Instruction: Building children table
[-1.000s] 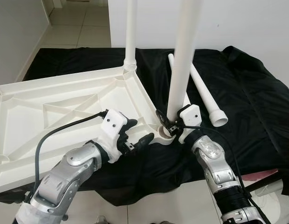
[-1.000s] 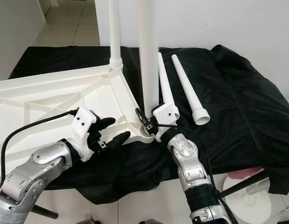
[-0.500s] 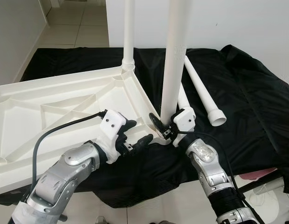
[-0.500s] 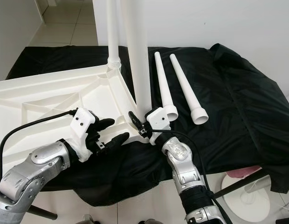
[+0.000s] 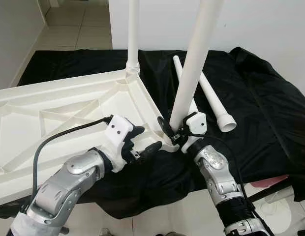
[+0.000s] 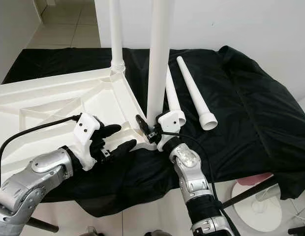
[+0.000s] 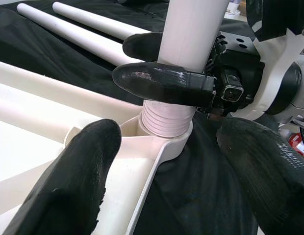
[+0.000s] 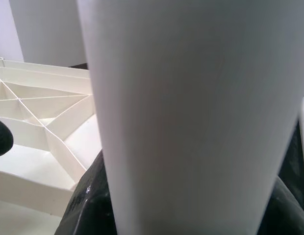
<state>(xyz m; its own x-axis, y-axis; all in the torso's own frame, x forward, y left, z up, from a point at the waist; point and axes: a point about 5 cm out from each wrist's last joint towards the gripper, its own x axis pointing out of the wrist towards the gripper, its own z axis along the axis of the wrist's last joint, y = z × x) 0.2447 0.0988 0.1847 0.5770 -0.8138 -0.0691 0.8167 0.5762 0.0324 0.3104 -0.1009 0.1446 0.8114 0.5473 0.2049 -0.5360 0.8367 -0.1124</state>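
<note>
Fingers of the right gripper (image 5: 171,132) are clamped around the lower end of a white leg (image 5: 194,65), just above its ribbed base, which sits in the near corner socket (image 7: 164,142) of the upturned tabletop (image 5: 59,118). The leg leans a little to the right rather than standing plumb. From the left wrist, one black finger (image 7: 164,83) crosses the front of the leg and the other shows behind it.

The left gripper (image 5: 142,142) hangs beside that corner with its fingers spread wide apart, holding nothing; one finger (image 7: 76,171) lies over the tabletop rim, the other (image 7: 262,169) over the black cloth (image 5: 260,113).

A second leg (image 5: 132,34) stands upright in the far corner of the tabletop. Two loose legs (image 6: 194,93) lie side by side on the cloth just behind the right gripper, wide ends toward the robot. The tabletop rests underside up, ribs showing, on the cloth-covered surface.
</note>
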